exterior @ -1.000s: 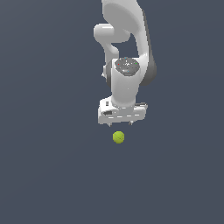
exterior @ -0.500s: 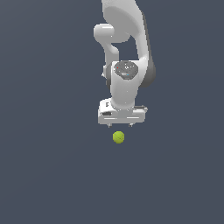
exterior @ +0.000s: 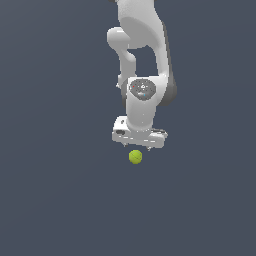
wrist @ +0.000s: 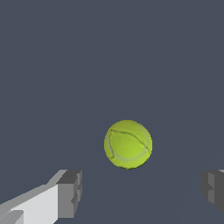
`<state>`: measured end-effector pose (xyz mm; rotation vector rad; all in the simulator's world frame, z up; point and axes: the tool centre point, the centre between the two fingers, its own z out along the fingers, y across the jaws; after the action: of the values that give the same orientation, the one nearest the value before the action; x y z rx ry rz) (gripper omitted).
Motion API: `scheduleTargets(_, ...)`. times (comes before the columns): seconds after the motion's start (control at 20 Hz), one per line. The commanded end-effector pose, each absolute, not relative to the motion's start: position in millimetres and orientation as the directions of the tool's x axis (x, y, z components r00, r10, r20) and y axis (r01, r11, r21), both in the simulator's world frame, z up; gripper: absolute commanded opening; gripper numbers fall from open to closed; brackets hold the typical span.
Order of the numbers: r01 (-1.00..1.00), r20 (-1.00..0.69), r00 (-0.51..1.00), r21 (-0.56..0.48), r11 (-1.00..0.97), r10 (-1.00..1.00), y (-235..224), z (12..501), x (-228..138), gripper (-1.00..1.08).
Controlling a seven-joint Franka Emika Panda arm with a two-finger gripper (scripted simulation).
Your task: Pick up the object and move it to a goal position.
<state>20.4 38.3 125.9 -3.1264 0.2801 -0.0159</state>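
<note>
Wrist view first, since it looks straight past the hand (wrist: 140, 192): two grey finger pads (wrist: 70, 193) stand wide apart with bare surface between them, so the hand is spread and holds nothing. One pad sits on a white finger, while the other is cut off at the frame edge. The ball (wrist: 128, 144), yellow-green with a faint curved seam across it, lies beyond the pads and roughly in line with the gap between them, not touching either. It is clearly narrower than that gap. In the exterior view the hand (exterior: 138, 144) points straight down from a white arm (exterior: 144, 75), its broad white body tilted, the right end lower, with the fingertips showing only as short stubs under it; from this side their spacing is hard to read. The ball (exterior: 135, 157) rests on the dark blue-grey desk (exterior: 55, 200) just beneath the hand, a touch toward the exterior view's left of the hand's middle. It sits near the underside of the hand, though whether the fingertips reach down to its level I cannot tell from here. Above the hand, the arm's round wrist joint (exterior: 143, 88) faces the camera, and the upper links climb out of the frame.
</note>
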Motion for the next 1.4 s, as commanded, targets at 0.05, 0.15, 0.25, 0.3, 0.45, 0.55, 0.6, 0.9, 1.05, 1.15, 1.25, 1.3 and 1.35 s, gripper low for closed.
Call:
scheduleTargets(0.05, -0.274, 0.006, 0.962, -0.004, -0.962, -0.274, 37.9, 115.6, 21.2, 1.00)
scheduleTargets(0.15, -0.321, 0.004, 0.947, -0.004, -0.947, -0.321, 37.7, 110.5, 21.6, 1.00)
scheduleTargets(0.25, -0.362, 0.003, 0.932, -0.003, -0.932, -0.362, 37.4, 106.0, 21.9, 1.00)
scheduleTargets(0.3, -0.380, 0.002, 0.925, -0.003, -0.925, -0.380, 37.2, 103.9, 22.0, 1.00)
scheduleTargets(0.45, -0.426, 0.001, 0.905, -0.002, -0.905, -0.426, 36.9, 98.7, 22.3, 1.00)
scheduleTargets(0.55, -0.450, 0.001, 0.893, -0.001, -0.893, -0.450, 36.7, 96.0, 22.4, 1.00)
scheduleTargets(0.6, -0.460, 0.001, 0.888, -0.001, -0.888, -0.460, 36.6, 94.9, 22.5, 1.00)
scheduleTargets(0.9, -0.490, 0.000, 0.871, 0.000, -0.871, -0.490, 36.3, 91.3, 22.6, 1.00)
scheduleTargets(1.05, -0.487, 0.000, 0.873, 0.000, -0.873, -0.487, 36.4, 91.1, 22.5, 1.00)
scheduleTargets(1.15, -0.487, 0.000, 0.873, 0.000, -0.873, -0.487, 36.2, 87.9, 22.4, 1.00)
scheduleTargets(1.25, -0.488, 0.000, 0.873, 0.000, -0.873, -0.488, 36.3, 81.6, 22.3, 1.00)
scheduleTargets(1.3, -0.488, 0.000, 0.873, 0.000, -0.873, -0.488, 36.3, 77.2, 22.1, 1.00)
scheduleTargets(1.35, -0.489, 0.000, 0.872, 0.000, -0.872, -0.489, 36.2, 72.1, 22.0, 1.00)
